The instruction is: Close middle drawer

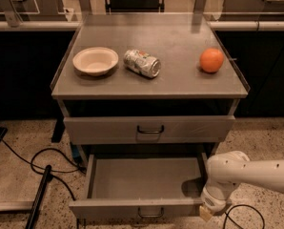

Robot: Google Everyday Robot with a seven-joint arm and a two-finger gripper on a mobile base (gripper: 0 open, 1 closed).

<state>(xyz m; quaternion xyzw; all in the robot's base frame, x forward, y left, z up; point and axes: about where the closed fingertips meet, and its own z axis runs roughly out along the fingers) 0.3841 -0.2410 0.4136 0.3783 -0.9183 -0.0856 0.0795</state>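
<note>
middle drawer (pixel 142 179) stands pulled well out of the cabinet, its shallow tray bare, its low front panel nearest the viewer with the small dark handle (pixel 150 214) at centre. the white arm (pixel 256 171) reaches in from the right; the pincer (pixel 206 213) sits low at the right end of that front panel, at or just beside its corner. whether the pincer is released or clenched cannot be told from here, and contact with the panel is likewise unclear.

step in hand, as judged: a push to seat the drawer. a push from the corner may skew the tray on its runners, so the contact is better brought toward the handle, flat against the panel, and driven straight back, parallel to the drawer sides, until the front lies flush beneath the upper drawer (pixel 108 129), which is shut.

surroundings: on the worktop (pixel 180 82) a pale bowl (pixel 95 61), a crushed can (pixel 142 63) lying on its side, and an orange (pixel 212 60), all well apart from the drawer's path. nothing lies in the tray to jam it. dark cables (pixel 42 159) trail over the floor to the left, clear of the drawer; another loops near the arm at lower right.
</note>
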